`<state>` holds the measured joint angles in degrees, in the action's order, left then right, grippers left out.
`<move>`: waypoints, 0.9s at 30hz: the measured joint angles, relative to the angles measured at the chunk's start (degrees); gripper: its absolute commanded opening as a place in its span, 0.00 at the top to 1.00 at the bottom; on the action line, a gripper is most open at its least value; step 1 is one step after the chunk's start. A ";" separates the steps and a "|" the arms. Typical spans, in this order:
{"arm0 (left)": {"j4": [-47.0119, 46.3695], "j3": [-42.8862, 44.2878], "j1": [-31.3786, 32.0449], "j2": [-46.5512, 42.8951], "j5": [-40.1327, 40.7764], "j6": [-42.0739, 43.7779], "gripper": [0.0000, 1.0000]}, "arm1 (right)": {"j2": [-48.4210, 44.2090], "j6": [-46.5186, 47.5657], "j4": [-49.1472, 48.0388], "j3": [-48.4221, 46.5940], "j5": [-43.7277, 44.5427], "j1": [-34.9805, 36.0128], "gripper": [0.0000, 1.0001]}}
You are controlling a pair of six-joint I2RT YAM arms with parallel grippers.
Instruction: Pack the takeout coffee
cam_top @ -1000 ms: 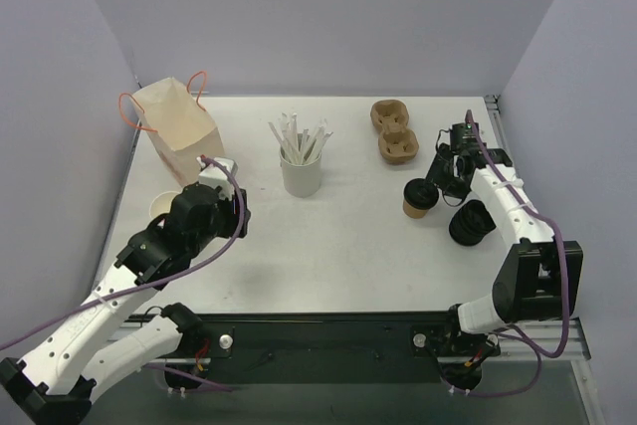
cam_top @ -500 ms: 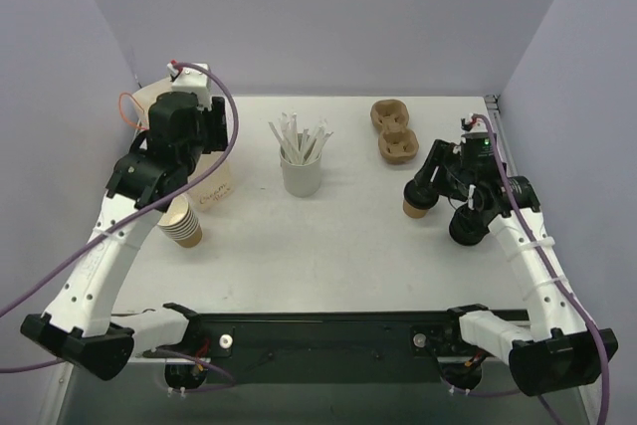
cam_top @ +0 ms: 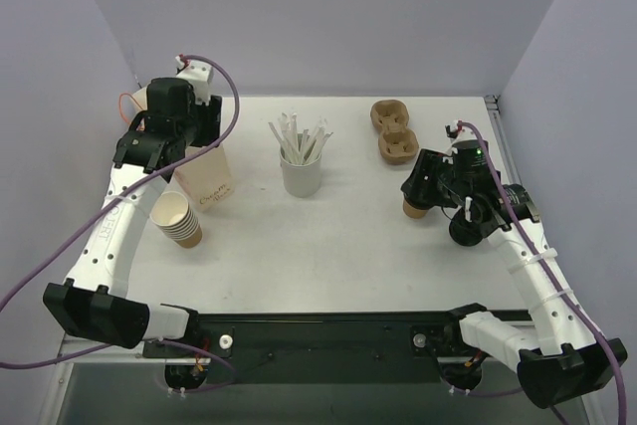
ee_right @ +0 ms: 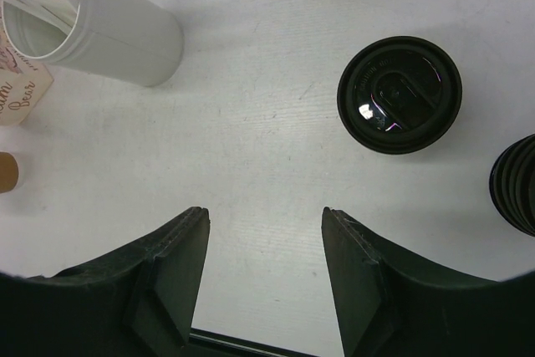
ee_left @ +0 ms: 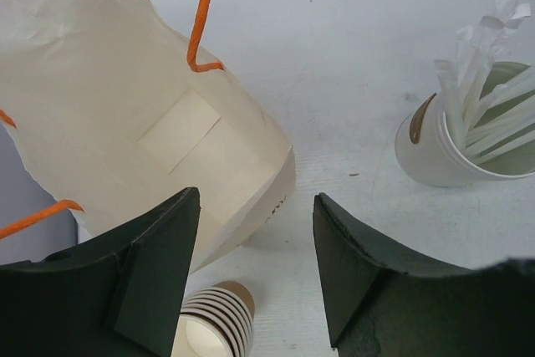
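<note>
Writing: brown script print was noted on the front of the paper bag (cam_top: 206,178), too small in the overhead view to be read. A corner of the same print was caught at the left edge of the right wrist view, where the word "Bear" could be made out beneath a cut-off line. Raised marks were seen on the black lid of the takeout coffee (ee_right: 399,94) but could not be read. A brown mark on the white cup (ee_left: 435,152) holding wrapped straws was partly hidden and unreadable.

Left arm: it was raised from its base and bent over the far left of the table (cam_top: 338,246). The left gripper (ee_left: 255,206) was pointed down over the bag's near edge, with the stack of lidless paper cups (ee_left: 213,328) below it. Its fingers were spread wide with nothing between them.

Right arm: it was stretched forward along the right side. The right gripper (ee_right: 265,223) was pointed down at bare table, fingers likewise wide apart and empty.

Coffee: it was recorded upright on the table at the right, on the near side of the cup carrier (cam_top: 393,131) and just beside the stack of loose black lids (cam_top: 470,226). In the right wrist view it lay beyond and to the right of the finger gap, not between the fingers. In the overhead view only its lower brown wall was seen under the gripper.
</note>
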<state>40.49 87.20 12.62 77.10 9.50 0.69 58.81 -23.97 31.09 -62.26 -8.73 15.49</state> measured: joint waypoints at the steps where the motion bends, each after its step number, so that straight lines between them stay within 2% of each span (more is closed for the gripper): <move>1: -0.07 0.00 0.00 0.13 -0.35 0.15 0.35 | 0.00 0.04 0.00 0.04 -0.13 0.00 0.43; 12: -0.33 -0.22 -0.04 3.06 -0.55 1.29 0.43 | 0.00 0.94 0.02 0.92 -0.61 0.00 0.43; 19: -1.22 -3.48 -0.04 3.04 -0.96 3.08 0.54 | 0.00 1.51 0.00 0.96 -0.74 0.00 0.43; 21: -1.33 -4.55 -0.04 3.04 -1.36 3.93 0.67 | 0.00 1.55 0.00 1.09 -0.74 0.00 0.43; 22: -1.49 -5.14 -0.04 2.99 -1.55 4.44 0.79 | 0.00 1.55 0.02 1.16 -0.74 0.00 0.43; 27: -1.73 -6.43 0.04 1.49 -2.86 6.54 0.97 | -0.11 1.55 0.00 1.42 -0.76 0.00 0.43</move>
<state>38.76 80.77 12.67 78.59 6.63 7.22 58.70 -22.41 31.09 -60.84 -9.50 15.49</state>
